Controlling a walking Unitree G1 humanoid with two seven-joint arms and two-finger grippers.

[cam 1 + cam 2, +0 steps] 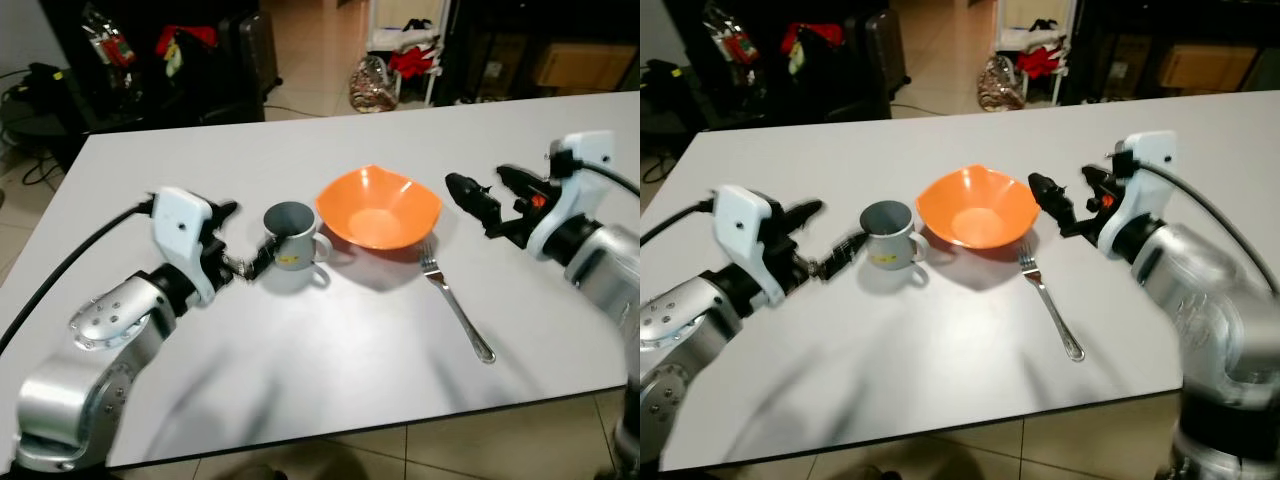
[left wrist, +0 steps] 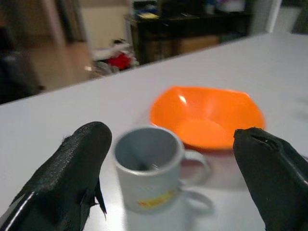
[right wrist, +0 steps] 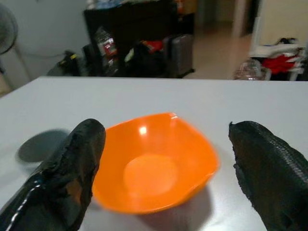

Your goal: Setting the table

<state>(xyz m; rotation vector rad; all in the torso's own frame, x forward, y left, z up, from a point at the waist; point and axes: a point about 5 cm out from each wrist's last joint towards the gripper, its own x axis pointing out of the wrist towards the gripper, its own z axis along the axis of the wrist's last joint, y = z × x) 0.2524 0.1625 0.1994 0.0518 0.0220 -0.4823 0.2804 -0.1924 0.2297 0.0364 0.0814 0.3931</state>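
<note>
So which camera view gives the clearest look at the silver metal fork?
The left eye view: the silver metal fork lies whole on the white table, beside the orange bowl. The right eye view shows it whole too, slightly smaller. I cannot make it out in either wrist view.

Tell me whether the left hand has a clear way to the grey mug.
Probably yes. The left hand sits open higher than the grey mug and short of it, fingers either side of it in the wrist view, nothing between them. The orange bowl lies on the mug's far side.
</note>
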